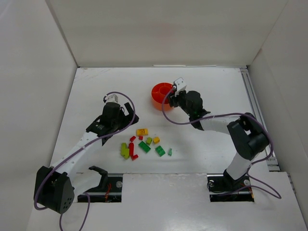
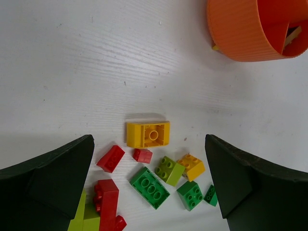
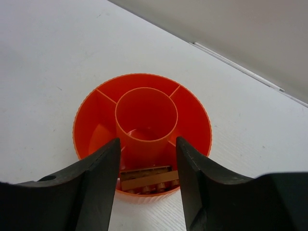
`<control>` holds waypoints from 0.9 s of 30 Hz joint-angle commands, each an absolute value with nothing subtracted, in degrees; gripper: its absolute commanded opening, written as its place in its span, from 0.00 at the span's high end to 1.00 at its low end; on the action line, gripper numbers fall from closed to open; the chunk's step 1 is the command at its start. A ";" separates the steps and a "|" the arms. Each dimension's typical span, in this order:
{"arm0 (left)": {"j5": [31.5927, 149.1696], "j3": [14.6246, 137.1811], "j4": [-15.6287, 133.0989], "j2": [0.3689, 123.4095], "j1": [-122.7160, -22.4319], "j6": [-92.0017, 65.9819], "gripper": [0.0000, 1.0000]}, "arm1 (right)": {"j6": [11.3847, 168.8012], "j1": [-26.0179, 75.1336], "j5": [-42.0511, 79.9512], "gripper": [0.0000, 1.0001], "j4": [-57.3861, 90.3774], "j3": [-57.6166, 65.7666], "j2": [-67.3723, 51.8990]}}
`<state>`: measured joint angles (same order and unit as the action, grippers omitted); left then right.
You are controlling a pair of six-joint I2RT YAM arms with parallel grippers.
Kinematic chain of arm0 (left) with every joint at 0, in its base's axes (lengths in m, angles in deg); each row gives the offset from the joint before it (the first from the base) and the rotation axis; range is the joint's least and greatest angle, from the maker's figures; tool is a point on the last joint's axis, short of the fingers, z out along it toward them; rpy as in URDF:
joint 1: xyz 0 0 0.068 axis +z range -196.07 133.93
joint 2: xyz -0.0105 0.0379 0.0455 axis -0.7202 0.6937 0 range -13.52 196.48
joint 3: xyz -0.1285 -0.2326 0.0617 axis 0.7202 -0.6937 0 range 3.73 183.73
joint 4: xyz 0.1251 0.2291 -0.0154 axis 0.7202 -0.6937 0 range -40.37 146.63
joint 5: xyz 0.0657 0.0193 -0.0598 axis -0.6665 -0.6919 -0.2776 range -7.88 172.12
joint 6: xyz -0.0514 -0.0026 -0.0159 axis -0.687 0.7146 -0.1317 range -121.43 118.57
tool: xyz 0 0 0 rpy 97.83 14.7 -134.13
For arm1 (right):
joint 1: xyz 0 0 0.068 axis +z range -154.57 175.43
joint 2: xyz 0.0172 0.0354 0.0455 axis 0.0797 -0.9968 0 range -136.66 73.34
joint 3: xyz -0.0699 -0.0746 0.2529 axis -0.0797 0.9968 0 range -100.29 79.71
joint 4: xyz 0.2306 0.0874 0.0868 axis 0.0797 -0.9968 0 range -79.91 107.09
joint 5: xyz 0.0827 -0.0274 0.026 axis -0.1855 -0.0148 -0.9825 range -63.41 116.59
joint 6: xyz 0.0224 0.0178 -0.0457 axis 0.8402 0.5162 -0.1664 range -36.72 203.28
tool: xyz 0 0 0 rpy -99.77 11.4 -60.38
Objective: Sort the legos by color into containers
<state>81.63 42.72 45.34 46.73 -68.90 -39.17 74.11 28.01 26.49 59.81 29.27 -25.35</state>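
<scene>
Legos (image 1: 144, 147), about twelve loose under wide-spread left gripper (image 2: 148, 143), one brown brick (image 3: 147, 179) in one orange dish (image 3: 195, 120), below parted right gripper (image 3: 147, 141)

White-and-black arms (image 1: 79, 149) with purple cables (image 1: 118, 93) end in matte black fingers (image 2: 53, 178).

Pretty sure this is a robotics lab test cell: bare white table (image 1: 96, 86) boxed in by white panel walls (image 1: 159, 29), left arm (image 1: 82, 147) and right arm (image 1: 240, 139) bolted on, purple cables (image 1: 168, 114) everywhere.
</scene>
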 commanded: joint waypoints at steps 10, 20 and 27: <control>84.84 46.62 43.71 55.29 -69.71 -39.14 0.01 | 76.33 28.30 29.04 0.40 42.27 32.59 -3.50; 83.00 51.98 38.54 61.88 -70.77 -42.73 0.04 | 79.94 32.70 32.30 0.40 26.77 39.81 8.73; 88.17 50.06 39.47 65.58 -71.29 -57.66 0.09 | 80.47 34.10 36.17 0.40 23.24 42.09 14.01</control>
<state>85.23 51.24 39.18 65.59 -70.74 -49.61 79.25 33.78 33.57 23.72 41.80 10.78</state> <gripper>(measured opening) 0.915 0.600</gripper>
